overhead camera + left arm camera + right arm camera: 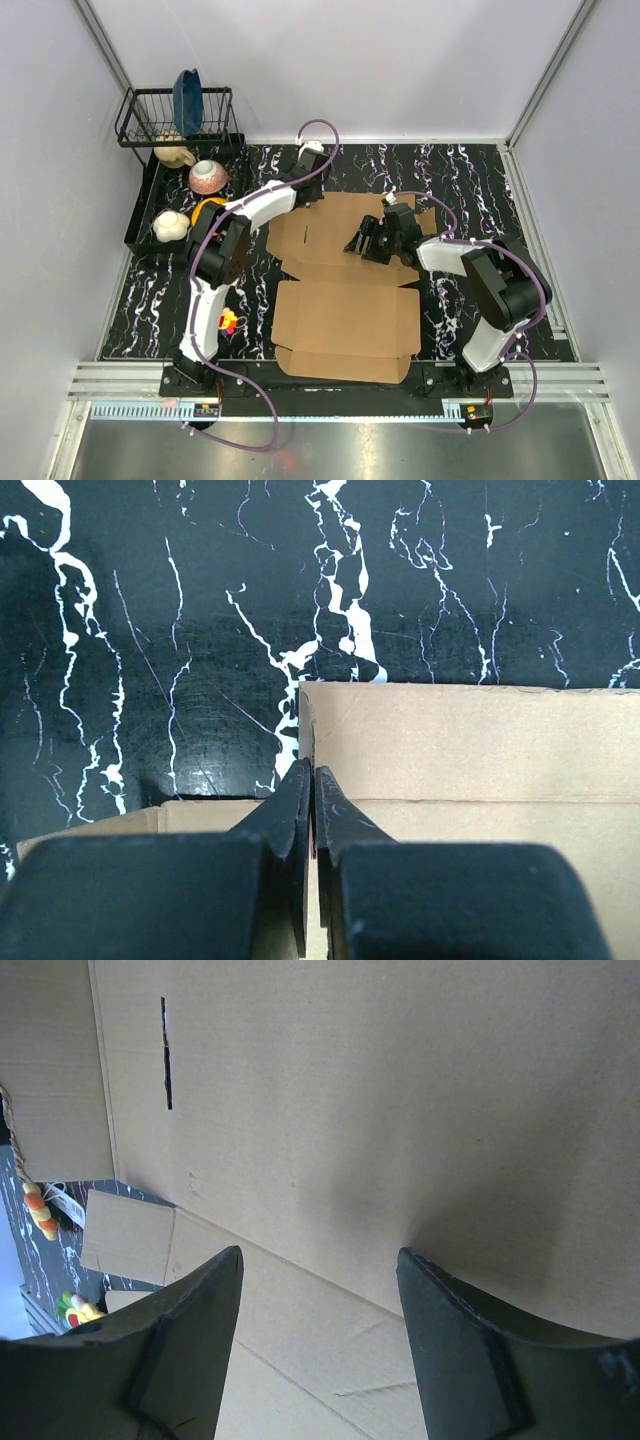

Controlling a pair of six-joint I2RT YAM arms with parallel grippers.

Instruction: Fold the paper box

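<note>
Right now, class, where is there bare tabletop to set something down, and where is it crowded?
Bare: the black white-veined tabletop at the far right, between the flat brown cardboard box and the wall; also the near-left strip beside the white left arm. Crowded: the black wire rack and bowls far left, and mid-table under both arms.

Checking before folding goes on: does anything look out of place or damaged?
Only a small colourful toy lies loose on the mat beside the left arm. The paper box shows no tears.

bright, even light; soft shadows
</note>
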